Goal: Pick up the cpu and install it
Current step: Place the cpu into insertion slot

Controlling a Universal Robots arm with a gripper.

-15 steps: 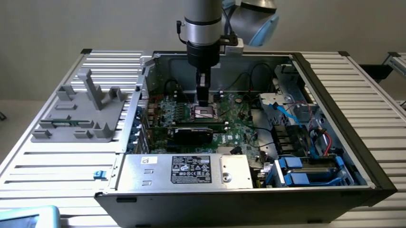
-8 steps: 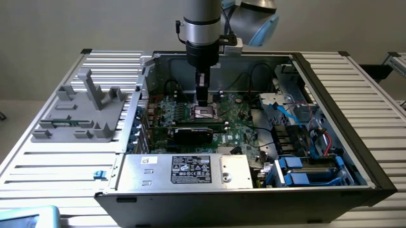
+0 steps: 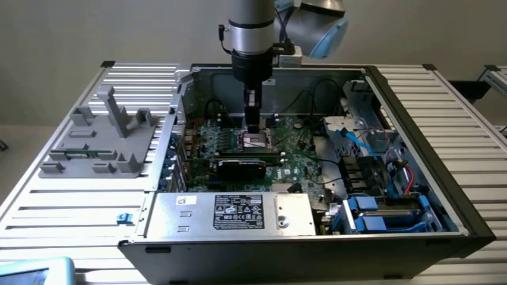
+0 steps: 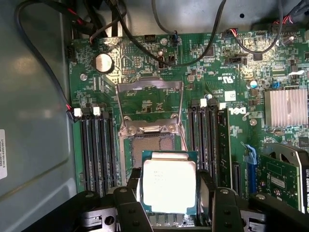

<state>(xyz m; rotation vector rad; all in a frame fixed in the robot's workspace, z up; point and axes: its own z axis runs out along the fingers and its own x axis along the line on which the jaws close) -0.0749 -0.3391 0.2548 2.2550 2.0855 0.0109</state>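
Inspection of the work station, as observed from the room.

1. An open computer case (image 3: 443, 148) lay on its side on the slatted metal surface (image 3: 79, 208). A grey plastic fixture (image 3: 103, 142) stood on the surface at nine o'clock from the case in the exterior view.
2. Inside the case, a silver power supply (image 3: 230, 211) sat toward eight o'clock. Blue drive carriers (image 3: 372, 217) sat toward four o'clock.
3. The arm (image 3: 252, 35) came down from twelve o'clock into the case. Its pincer (image 3: 252, 135) was low over the green motherboard (image 4: 227, 72), just above a black card (image 3: 246, 166).
4. In the wrist view the pincer was spread wide, gripping the cpu (image 4: 169, 186). One black finger (image 4: 134, 182) pressed each of two opposite edges, and the chip's shiny metal top faced the camera.
5. The cpu was level and directly over the near part of the socket (image 4: 149, 142), covering it. I could not tell whether the chip touched the socket or hung just clear of it.
6. The socket's metal load frame (image 4: 149, 96) was swung open, away from the chip.
7. Rows of memory slots (image 4: 96, 145) flanked the socket on both sides.
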